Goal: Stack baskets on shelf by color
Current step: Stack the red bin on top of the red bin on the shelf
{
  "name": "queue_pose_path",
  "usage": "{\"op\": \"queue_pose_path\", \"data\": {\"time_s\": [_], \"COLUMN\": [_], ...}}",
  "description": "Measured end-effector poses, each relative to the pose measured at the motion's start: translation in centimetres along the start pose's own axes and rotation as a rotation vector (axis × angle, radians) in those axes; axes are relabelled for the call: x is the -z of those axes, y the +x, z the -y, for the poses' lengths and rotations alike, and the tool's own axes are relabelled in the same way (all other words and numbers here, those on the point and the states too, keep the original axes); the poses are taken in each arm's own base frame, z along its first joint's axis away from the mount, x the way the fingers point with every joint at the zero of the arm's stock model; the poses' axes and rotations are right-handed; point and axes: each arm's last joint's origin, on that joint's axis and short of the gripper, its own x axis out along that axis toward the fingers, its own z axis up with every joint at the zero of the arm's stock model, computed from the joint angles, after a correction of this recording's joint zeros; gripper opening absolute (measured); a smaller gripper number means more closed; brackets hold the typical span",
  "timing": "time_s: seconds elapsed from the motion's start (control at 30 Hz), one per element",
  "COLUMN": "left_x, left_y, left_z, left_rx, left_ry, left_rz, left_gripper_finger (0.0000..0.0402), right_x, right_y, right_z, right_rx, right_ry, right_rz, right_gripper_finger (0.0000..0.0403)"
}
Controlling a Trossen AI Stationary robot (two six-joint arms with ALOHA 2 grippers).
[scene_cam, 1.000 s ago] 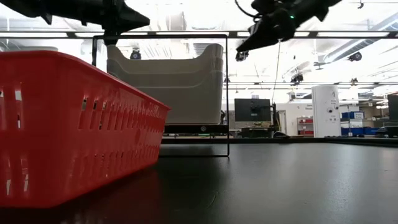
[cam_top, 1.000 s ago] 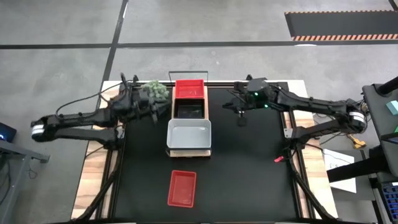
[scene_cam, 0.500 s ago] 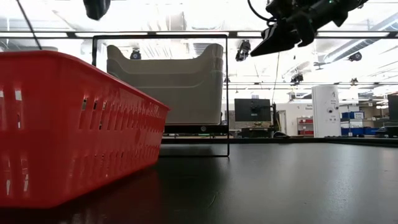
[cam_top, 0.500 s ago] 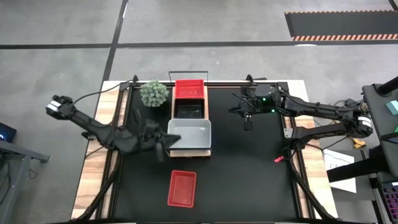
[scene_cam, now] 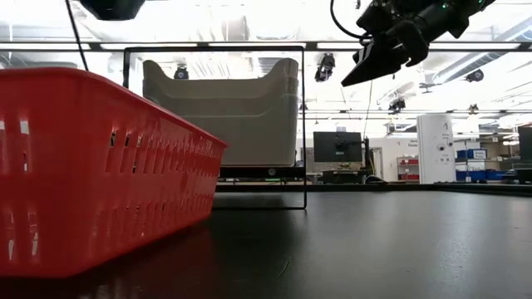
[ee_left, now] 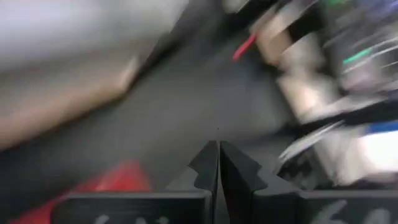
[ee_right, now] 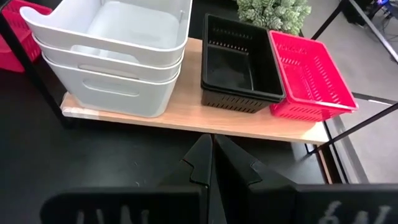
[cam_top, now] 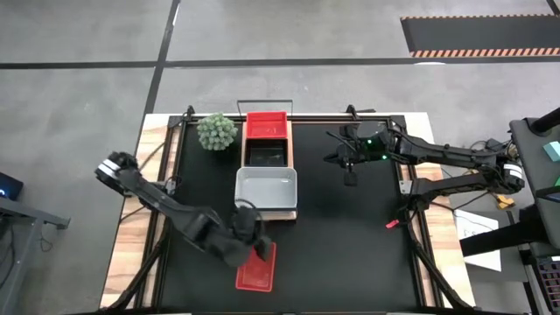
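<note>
On the light-wood shelf [cam_top: 265, 214] in the table's middle, a red basket [cam_top: 267, 125] stands at the far end, a black basket [cam_top: 267, 156] behind the stack of white baskets [cam_top: 266, 186]. Another red basket [cam_top: 259, 269] rests flat on the table near the front edge. My left gripper [cam_top: 252, 238] hovers shut over that basket's far left corner; in its wrist view the gripper [ee_left: 218, 163] is shut above the table, the red basket [ee_left: 112, 182] beside it. My right gripper [cam_top: 350, 178] hangs shut to the right of the shelf, and in its wrist view the gripper [ee_right: 212, 155] faces the shelf [ee_right: 186, 118].
A green ball-shaped plant [cam_top: 216, 131] stands on the table left of the shelf's far end. Thin dark wire frames [scene_cam: 303, 124] close the shelf's ends. Bare black tabletop [cam_top: 350, 254] lies right of the near red basket.
My left arm has swung from beside the plant at the far left toward the near edge, rolling its wrist, and now hangs over the red basket on the table. My right gripper has drifted a little toward the near right. Both have stayed shut.
</note>
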Motion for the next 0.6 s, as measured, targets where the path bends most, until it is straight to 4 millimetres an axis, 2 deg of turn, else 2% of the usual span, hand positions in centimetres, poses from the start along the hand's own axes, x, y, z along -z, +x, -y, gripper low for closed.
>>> {"op": "queue_pose_path", "data": {"time_s": [0.13,0.23,0.33,0.47,0.6], "left_x": [2.4,3.6,3.7,3.3,3.5], "left_y": [1.2,1.5,2.3,3.5,4.1], "left_z": [-0.8,-1.0,0.1,1.3,1.2], "left_rx": [-0.404,-0.66,-0.638,-0.512,-0.48], "left_ry": [-0.134,-0.191,-0.214,-0.235,-0.248], "left_rz": [-0.423,-0.628,-0.645,-0.536,-0.508], "left_gripper_finger": [0.0,0.0,0.0,0.0,0.0], "right_x": [0.1,0.1,0.1,0.1,0.2], "right_y": [0.0,0.0,0.0,0.0,0.0], "right_z": [0.0,0.0,0.0,-0.1,-0.1], "right_rx": [-0.004,-0.004,-0.004,-0.004,-0.01], "right_ry": [0.002,-0.004,-0.009,-0.009,-0.017], "right_rz": [-0.009,-0.009,-0.009,-0.01,-0.023], "right_gripper_finger": [0.0011,0.0011,0.0011,0.0011,0.0011]}}
